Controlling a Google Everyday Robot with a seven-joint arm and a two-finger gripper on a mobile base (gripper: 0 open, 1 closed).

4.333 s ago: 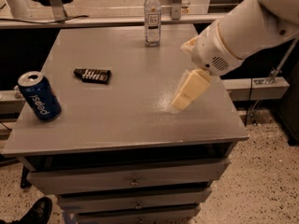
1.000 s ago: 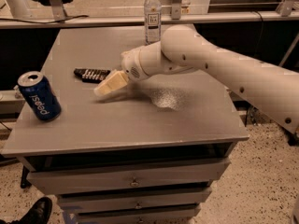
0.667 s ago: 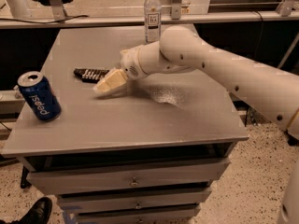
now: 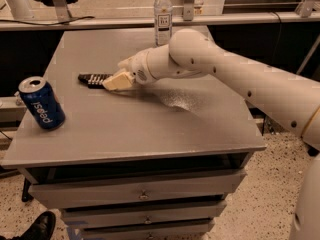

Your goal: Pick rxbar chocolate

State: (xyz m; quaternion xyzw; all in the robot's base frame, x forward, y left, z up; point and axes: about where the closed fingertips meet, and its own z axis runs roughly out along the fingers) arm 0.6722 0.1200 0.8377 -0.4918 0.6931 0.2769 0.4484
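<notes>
The rxbar chocolate [image 4: 93, 79], a small flat dark bar with white lettering, lies on the grey table [image 4: 125, 129] left of centre. My gripper [image 4: 114, 82] with cream fingers [image 4: 120, 80] comes in from the right on a white arm and sits low over the bar's right end, covering that end. The blue Pepsi can [image 4: 42, 103] stands at the table's left edge. The clear water bottle [image 4: 163, 15] stands at the far edge.
The table top sits on a cabinet with drawers [image 4: 140, 194] below its front edge. A shelf rail [image 4: 240, 19] runs behind the table. A dark shoe [image 4: 37, 227] shows on the speckled floor at bottom left.
The gripper has moved left across the table from the right side and has lowered onto the right end of the bar. The bar, can and bottle have stayed put.
</notes>
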